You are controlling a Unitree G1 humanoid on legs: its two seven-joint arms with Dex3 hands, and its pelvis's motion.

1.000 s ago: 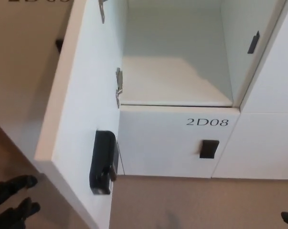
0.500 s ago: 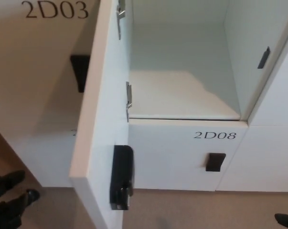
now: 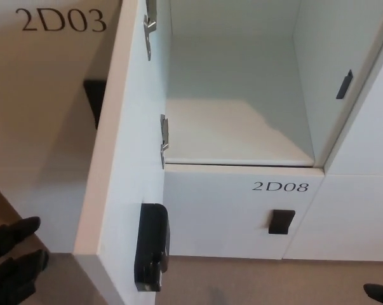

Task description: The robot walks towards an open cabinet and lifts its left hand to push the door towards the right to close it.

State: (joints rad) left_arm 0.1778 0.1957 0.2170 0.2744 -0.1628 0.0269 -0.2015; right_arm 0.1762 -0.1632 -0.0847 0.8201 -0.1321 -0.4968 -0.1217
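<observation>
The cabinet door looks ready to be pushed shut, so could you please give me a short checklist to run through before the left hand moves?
1. Door open, swung out toward the camera: ok.
2. Compartment free of anything that would block closing: ok, the shelf looks bare.
3. Left hand on the door's outer side, left of its edge: ok, but low and not touching it.
4. Left hand free, fingers apart: ok.
5. Lock on the door's inner face, away from the hand's path: ok.
6. Right hand clear of the doorway: ok in position; only a sliver shows, so its state cannot be told.
</observation>
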